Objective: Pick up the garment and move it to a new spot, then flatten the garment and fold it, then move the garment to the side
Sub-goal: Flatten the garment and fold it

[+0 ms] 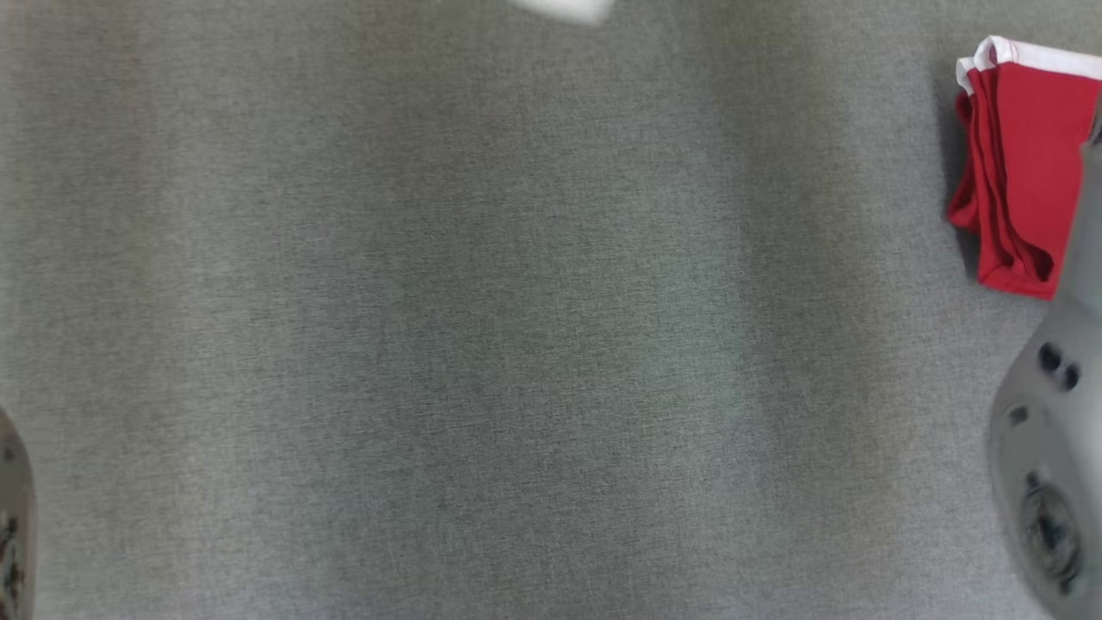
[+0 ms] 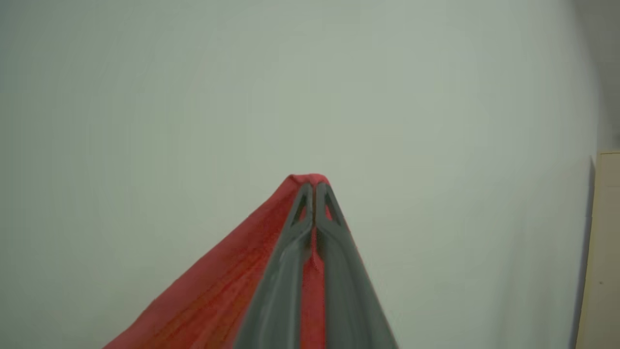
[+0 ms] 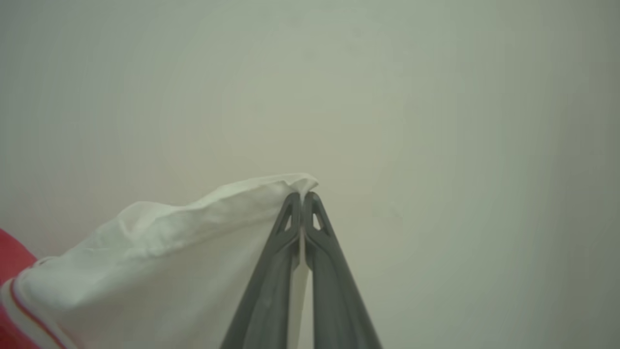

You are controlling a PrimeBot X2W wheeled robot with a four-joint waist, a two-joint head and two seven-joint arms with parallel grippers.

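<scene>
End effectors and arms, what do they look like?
The left end effector and right end effector each have two long, dark grey fingers tapering to tips with triangular cut-outs. The right forearm is a pale grey, rounded shell with dark round recesses.

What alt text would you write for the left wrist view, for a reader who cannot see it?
The left gripper, its two dark fingers shut together, pinches a peak of the red garment, which drapes away toward the lower left. Behind is a plain pale grey-green surface, with a beige panel at the right edge.
</scene>
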